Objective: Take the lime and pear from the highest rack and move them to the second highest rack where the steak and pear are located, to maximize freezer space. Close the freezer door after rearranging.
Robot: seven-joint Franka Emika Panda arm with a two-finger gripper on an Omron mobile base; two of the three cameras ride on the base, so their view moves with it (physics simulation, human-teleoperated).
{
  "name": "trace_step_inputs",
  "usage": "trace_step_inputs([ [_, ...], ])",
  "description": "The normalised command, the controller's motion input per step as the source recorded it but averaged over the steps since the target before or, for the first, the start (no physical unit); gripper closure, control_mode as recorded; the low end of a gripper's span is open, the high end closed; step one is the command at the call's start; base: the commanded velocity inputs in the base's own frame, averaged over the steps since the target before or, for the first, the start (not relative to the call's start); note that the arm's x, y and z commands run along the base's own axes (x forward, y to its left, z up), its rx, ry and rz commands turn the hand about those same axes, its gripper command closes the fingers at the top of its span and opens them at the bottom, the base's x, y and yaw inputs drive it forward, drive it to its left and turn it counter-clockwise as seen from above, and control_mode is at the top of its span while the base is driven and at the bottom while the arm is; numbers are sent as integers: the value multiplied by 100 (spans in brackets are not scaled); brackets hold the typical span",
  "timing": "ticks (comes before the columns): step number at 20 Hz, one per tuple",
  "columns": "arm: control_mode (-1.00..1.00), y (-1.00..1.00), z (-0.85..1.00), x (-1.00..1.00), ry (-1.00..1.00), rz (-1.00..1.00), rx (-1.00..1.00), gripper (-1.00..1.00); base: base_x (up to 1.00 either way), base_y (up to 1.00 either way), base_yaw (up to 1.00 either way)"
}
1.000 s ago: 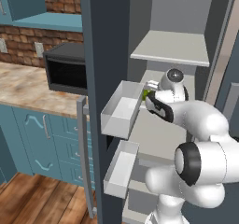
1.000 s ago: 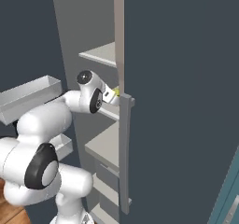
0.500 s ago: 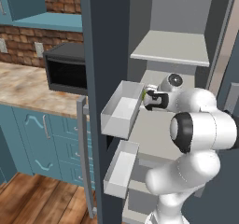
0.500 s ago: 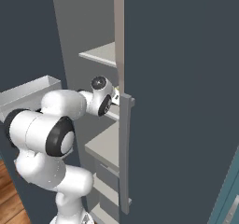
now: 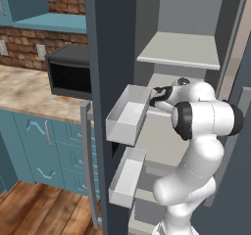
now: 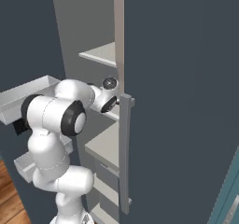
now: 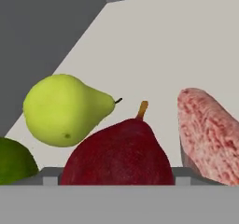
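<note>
The arm is reaching into the open freezer [image 5: 235,13], with the pincer [image 5: 156,96] in at the second shelf [image 5: 169,109] from the top, just past the upper white bin [image 5: 128,115] on the freezer door [image 5: 109,58]. The top shelf [image 5: 181,50] sits above it, bare as far as the left base view shows.

In the hand view everything's bunched up close on the pale shelf floor. The dark red pear [image 7: 119,155] is right in front of the camera at the bottom middle, stem pointing up. The yellow-green pear [image 7: 65,110] lies on its side just behind and left of it, and the two overlap so I can't say if they touch. A bit of the lime [image 7: 15,162] peeks in at the lower left corner, below the yellow-green pear. The steak [image 7: 210,136] is on the right, a pink slab next to the red pear.

Can't tell whether the pincer is open, closed or gripping the red pear, since the fingertips aren't clearly visible.

From the right base view the wrist is tucked behind the freezer's front edge, near the long grey handle [image 6: 124,153]. Door stands wide open.
</note>
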Motion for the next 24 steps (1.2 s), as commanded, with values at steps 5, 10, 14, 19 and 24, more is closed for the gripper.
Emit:
trace_step_inputs([
  [5,-100,0,-33,38,6,0,0,-100,0,0,0],
  [10,-100,6,-24,-11,3,0,0,-100,0,0,0],
  [14,-100,21,0,-57,-3,0,-2,-100,0,0,0],
  [19,-100,19,10,-78,-21,0,-1,-100,0,0,0],
  [24,-100,16,24,-95,-26,0,0,-100,0,0,0],
])
